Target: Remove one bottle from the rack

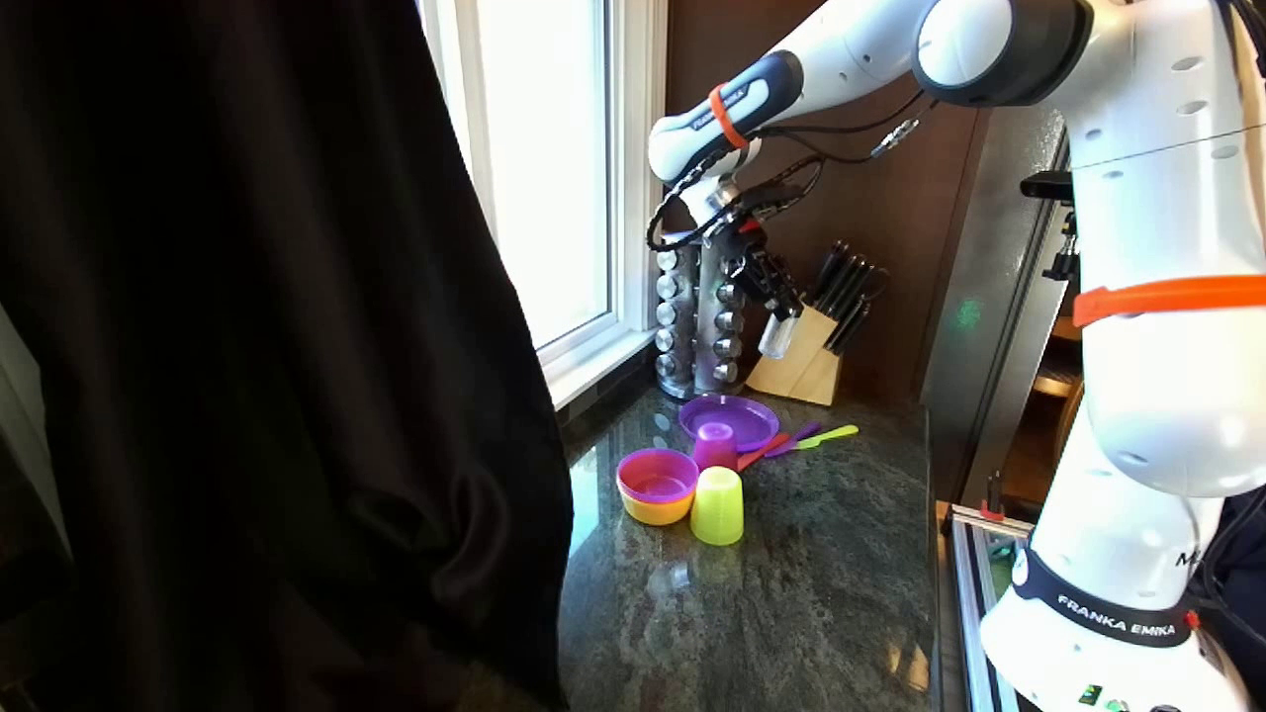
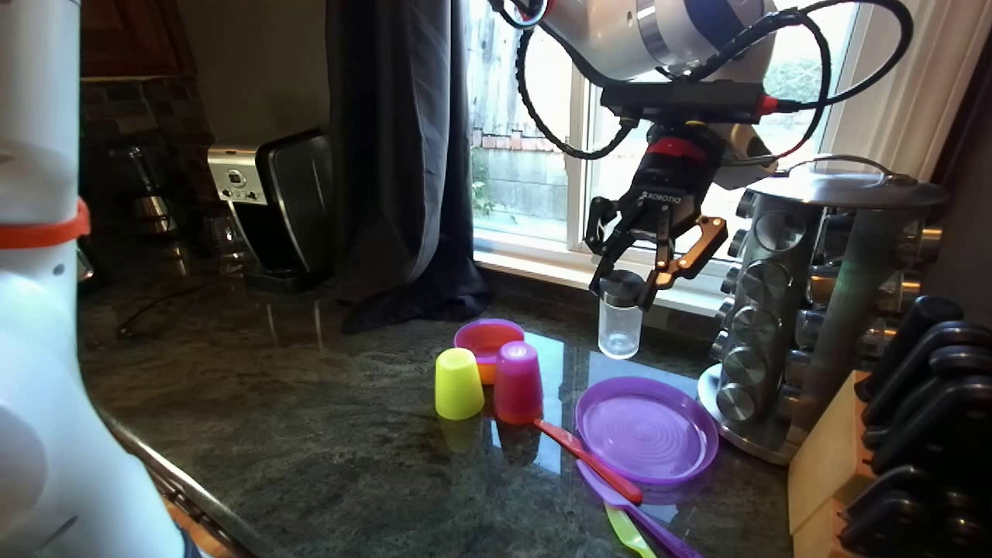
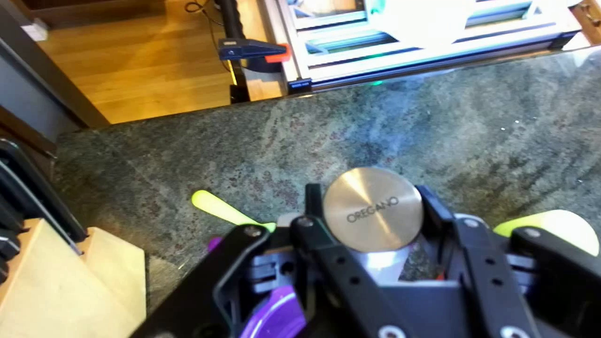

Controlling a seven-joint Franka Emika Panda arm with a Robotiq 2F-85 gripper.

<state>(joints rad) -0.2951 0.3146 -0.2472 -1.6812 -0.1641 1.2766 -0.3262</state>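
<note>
My gripper (image 2: 621, 293) is shut on a clear glass bottle (image 2: 620, 329), gripping it by its cap. The bottle hangs in the air above the counter, nearly upright, and looks empty; it also shows in an exterior view (image 1: 777, 337), slightly tilted. In the wrist view its silvery cap (image 3: 373, 211), marked OREGANO, sits between the two fingers of the gripper (image 3: 373, 204). The tall silvery rack (image 2: 849, 302) holds several similar jars and stands beside the gripper, apart from the held bottle. The rack also shows in an exterior view (image 1: 705, 321), partly behind the gripper.
A wooden knife block (image 1: 799, 364) stands beside the rack. Below the gripper are a purple plate (image 2: 647, 434) and plastic cutlery (image 2: 589, 459). A magenta cup (image 2: 518, 384), a yellow-green cup (image 2: 459, 385) and stacked bowls (image 2: 488, 337) stand nearby. A window (image 1: 544, 168) lies behind.
</note>
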